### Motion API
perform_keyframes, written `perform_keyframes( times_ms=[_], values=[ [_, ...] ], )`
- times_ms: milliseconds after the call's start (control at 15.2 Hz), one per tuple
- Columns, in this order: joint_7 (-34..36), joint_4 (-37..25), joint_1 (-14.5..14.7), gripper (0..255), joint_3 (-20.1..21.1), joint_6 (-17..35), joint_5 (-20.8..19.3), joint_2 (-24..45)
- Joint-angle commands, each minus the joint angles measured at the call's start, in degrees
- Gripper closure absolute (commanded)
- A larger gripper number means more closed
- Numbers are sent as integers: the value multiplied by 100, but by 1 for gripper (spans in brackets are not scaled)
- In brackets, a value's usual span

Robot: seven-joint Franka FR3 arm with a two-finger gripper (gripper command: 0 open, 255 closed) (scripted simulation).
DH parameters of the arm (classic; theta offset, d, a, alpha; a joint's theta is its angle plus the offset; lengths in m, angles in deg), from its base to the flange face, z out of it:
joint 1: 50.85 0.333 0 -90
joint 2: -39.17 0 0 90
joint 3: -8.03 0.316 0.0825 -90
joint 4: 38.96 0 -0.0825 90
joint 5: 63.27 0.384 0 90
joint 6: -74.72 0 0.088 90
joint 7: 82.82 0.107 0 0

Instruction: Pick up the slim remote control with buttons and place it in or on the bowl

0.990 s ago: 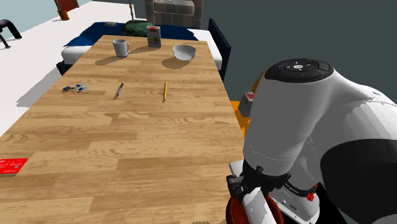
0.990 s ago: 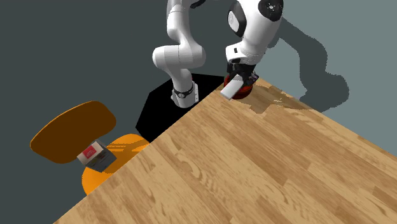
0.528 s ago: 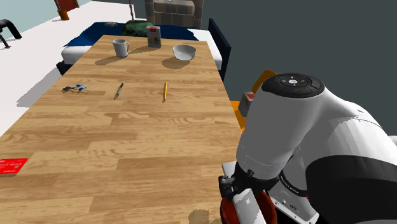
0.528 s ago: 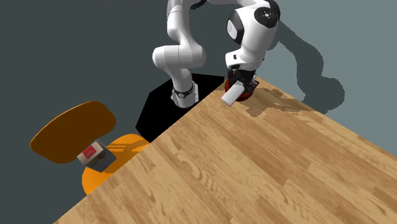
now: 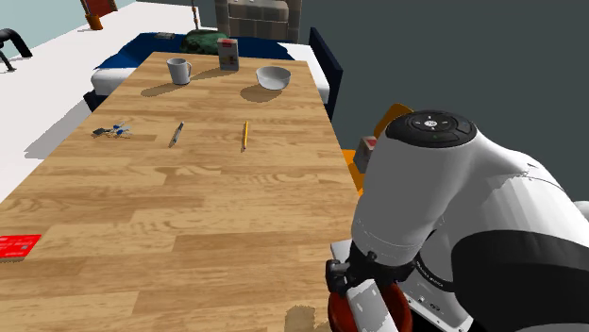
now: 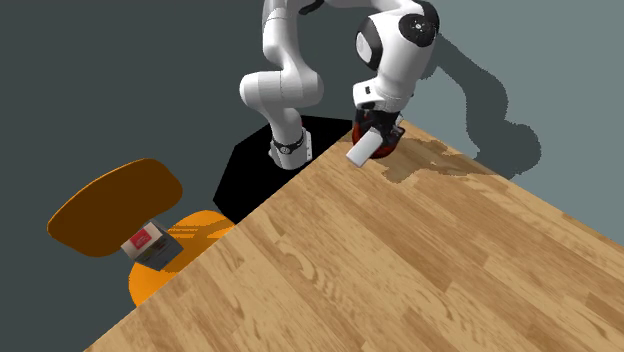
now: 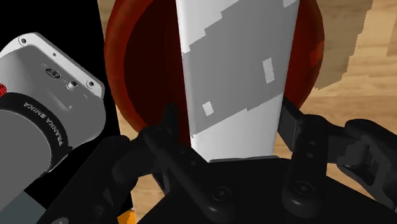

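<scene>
One slim remote [image 7: 232,63], drawn white and grey, is clamped at its near end between the claw's [image 7: 230,124] two fingers, which stand part-way apart on its long edges. Long axis runs straight out from the claw, free end pointing down across the mouth of one dark red bowl [image 7: 124,70] at the worktop [image 5: 189,207] corner by the stand. Remote-bowl contact: cannot tell. Far end: one white bowl [image 5: 274,77], one mug [image 5: 178,70].
</scene>
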Motion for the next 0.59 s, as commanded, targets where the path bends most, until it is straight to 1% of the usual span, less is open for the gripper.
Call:
perform_keyframes(
  times_ms=[0, 66, 132, 198, 264, 528],
  values=[
    [-47, 70, 878, 0, 38, -134, 10, -753],
    [-103, 63, 827, 0, 9, -117, -32, -716],
    [-177, 148, 839, 0, -74, -126, -83, -767],
    [-149, 9, 796, 0, -140, -222, -157, -741],
    [-31, 87, 893, 0, 82, -181, 91, -839],
    [-20, -552, 662, 0, -392, -759, -340, -782]
  ],
)
